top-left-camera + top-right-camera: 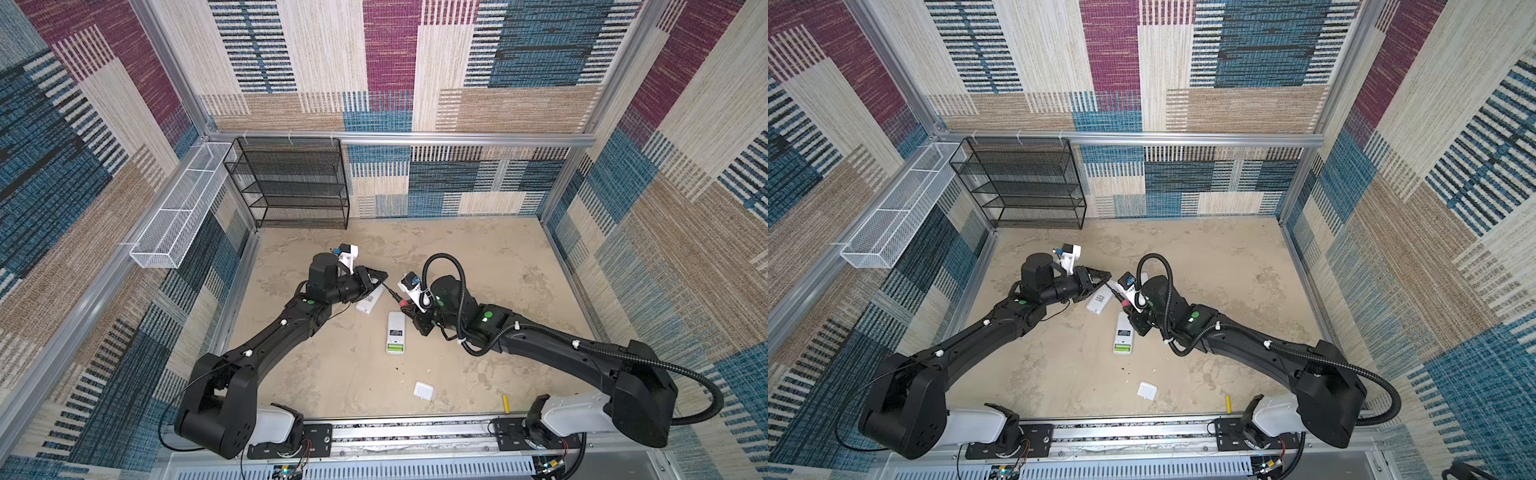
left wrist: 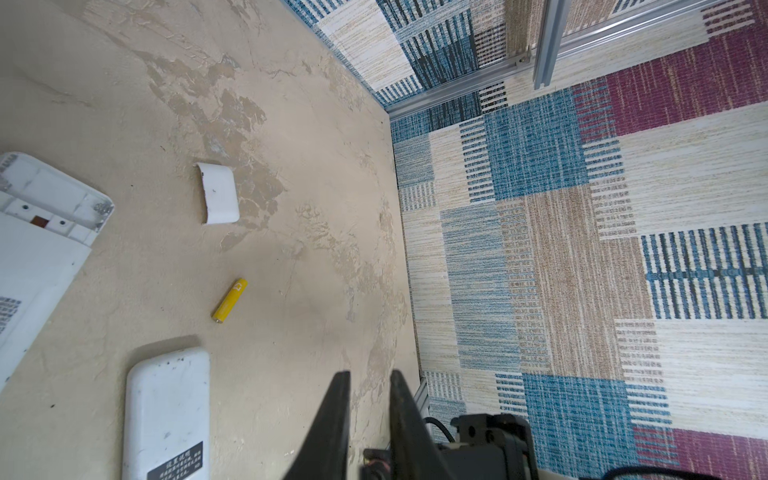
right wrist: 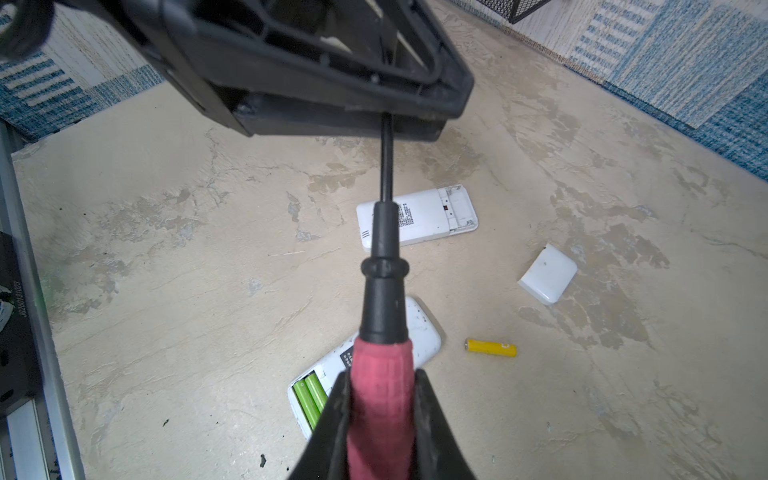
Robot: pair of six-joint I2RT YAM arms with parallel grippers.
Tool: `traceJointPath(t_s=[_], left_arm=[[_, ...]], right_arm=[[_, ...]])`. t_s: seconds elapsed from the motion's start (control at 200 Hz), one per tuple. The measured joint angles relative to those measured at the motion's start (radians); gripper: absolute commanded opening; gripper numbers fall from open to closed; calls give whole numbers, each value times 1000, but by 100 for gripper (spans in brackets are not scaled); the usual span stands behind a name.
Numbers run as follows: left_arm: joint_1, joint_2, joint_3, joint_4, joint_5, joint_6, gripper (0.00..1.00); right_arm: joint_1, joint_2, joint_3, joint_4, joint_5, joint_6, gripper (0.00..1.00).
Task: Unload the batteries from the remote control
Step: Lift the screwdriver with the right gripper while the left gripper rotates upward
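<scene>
The batteries [image 3: 309,401] lie in the remote [image 3: 419,332]; right gripper [image 3: 381,376] clamps the screwdriver [image 3: 384,232], left gripper [image 2: 368,374] narrow round its shaft, hold unclear; releasing now, I'd drop it.

A black wire-mesh shelf rack [image 1: 291,183] stands on the mottled beige tabletop [image 1: 498,270] against the far wall, left of centre. A long white mesh basket [image 1: 183,208] hangs along the left wall, its far end just beside the rack. A small white rectangular plastic cover [image 1: 423,390] lies near the front edge, right of centre. A red-handled, black-shaft screwdriver [image 3: 384,249] is tilted above mid-table. Patchwork woven panels [image 1: 390,62] line the walls.
</scene>
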Motion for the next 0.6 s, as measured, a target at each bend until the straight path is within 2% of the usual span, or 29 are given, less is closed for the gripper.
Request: traceJointPath(t_s=[0.035,0.205,0.265,0.356,0.411,0.521,0.601], left_arm=[[0,0,-7,15,5,-26,0],[0,-1,-35,73,1,-54,0],[0,-1,-48,105,0,-74,0],[0,-3,-71,151,1,-106,0],[-3,-8,-80,172,-2,-127,0],[0,-16,-94,202,-37,-176,0],[3,-27,-97,212,-51,-212,0]], right_arm=[[0,2,1,-4,2,0,0],[1,5,1,-4,19,-1,2],[1,0,-2,2,20,-7,14],[1,-21,-26,22,20,-24,22],[1,-41,-51,50,20,-38,31],[0,-94,-94,124,11,-68,59],[-1,-140,-122,182,8,-92,73]])
